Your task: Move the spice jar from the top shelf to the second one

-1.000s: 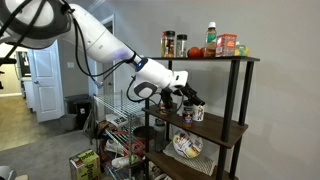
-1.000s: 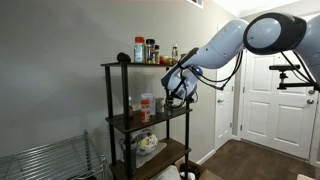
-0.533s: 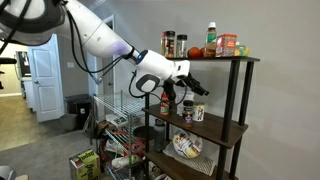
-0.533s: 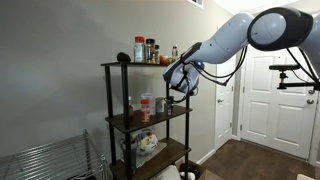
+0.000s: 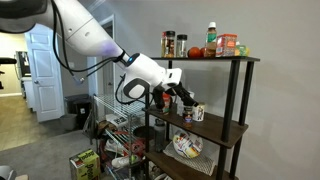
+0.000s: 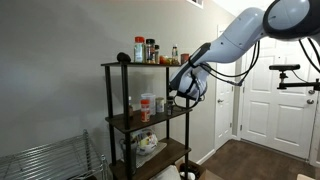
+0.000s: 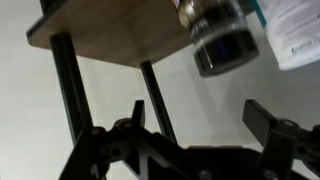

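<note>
Gripper (image 5: 186,98), fingers (image 7: 262,118) spread, empty, at left edge of shelf unit (image 5: 228,127) second tier. Spice jar (image 5: 187,115) just right, apparently on that tier beside white cup (image 5: 198,113). Hazard: careless retreat clips jar, toppling it off edge.

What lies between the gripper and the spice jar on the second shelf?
Nothing. In the wrist view the open gripper and the spice jar are apart, and only plain pale background shows between them.
</note>
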Robot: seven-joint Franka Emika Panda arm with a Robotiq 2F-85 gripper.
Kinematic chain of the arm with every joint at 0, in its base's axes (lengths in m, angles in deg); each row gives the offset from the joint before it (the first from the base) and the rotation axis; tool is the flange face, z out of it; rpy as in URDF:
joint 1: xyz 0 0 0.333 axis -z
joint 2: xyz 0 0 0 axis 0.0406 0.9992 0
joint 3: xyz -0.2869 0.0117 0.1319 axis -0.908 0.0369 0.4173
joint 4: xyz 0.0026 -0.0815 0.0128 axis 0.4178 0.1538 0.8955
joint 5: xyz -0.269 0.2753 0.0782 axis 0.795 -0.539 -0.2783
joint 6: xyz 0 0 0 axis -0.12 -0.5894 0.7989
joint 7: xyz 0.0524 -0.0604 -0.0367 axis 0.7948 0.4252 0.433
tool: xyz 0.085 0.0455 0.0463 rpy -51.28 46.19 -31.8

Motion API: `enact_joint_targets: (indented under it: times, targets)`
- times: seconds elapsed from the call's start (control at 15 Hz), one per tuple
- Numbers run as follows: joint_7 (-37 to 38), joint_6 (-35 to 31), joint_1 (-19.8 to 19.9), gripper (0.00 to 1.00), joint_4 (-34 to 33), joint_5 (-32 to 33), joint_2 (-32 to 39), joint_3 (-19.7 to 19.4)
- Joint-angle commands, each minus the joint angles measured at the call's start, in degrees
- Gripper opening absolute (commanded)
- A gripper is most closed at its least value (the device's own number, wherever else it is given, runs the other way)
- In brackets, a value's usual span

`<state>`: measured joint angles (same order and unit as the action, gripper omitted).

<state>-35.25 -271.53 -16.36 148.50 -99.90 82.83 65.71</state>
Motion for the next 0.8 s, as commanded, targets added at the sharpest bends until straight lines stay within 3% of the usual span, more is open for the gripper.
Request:
enact_joint_targets:
  times: [0.0,0.73]
  targets:
    - [0.0,-0.09,-0.02,1.0,2.5,0.17,-0.6,0.17]
    - [-0.41,-0.03,0.24,1.0,8.04,1.28,-4.25,0.39]
